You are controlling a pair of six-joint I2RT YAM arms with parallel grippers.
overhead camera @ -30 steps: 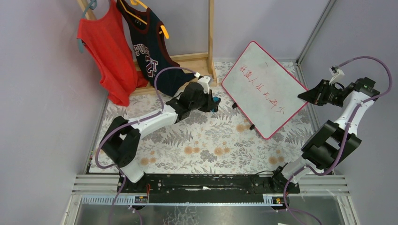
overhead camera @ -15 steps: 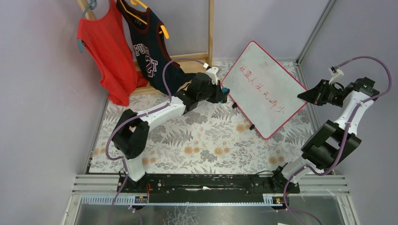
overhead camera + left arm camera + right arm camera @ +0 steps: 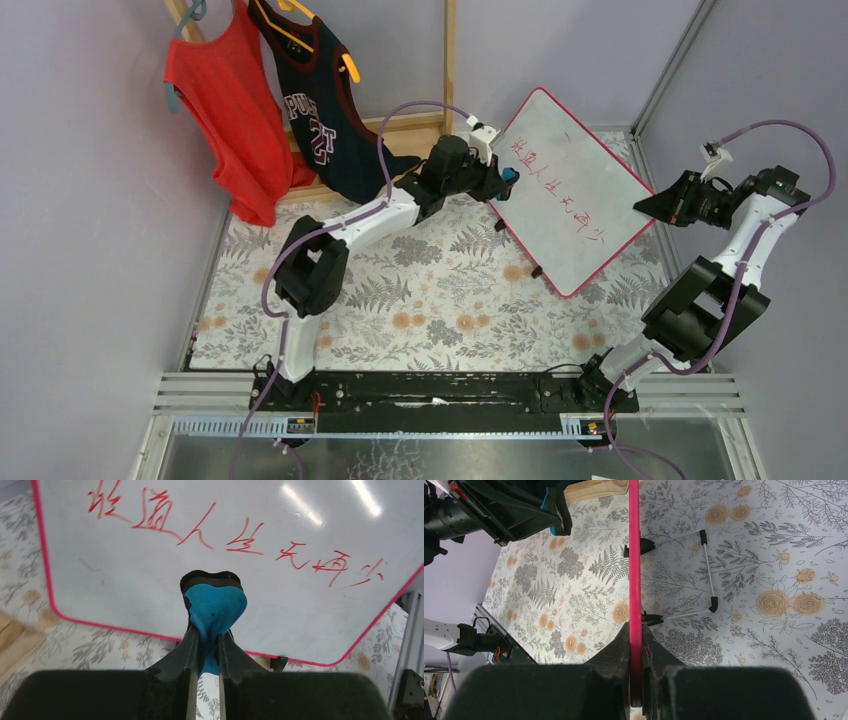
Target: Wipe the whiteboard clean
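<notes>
Pinching a blue eraser [image 3: 215,605], left fingers [image 3: 187,651] face the whiteboard [image 3: 150,580].

left gripper [image 3: 206,647] clamped on blue eraser [image 3: 215,605], black backing on its far side, dead centre of view. whiteboard [image 3: 125,575] fills the frame behind it, red writing [image 3: 200,532] running 11 to 3 o'clock above the eraser. can't tell if they touch. pink frame [image 3: 45,595] along 9 and 6 o'clock, black foot [image 3: 278,663] at 5, floral desk [image 3: 100,650] at 7
</notes>
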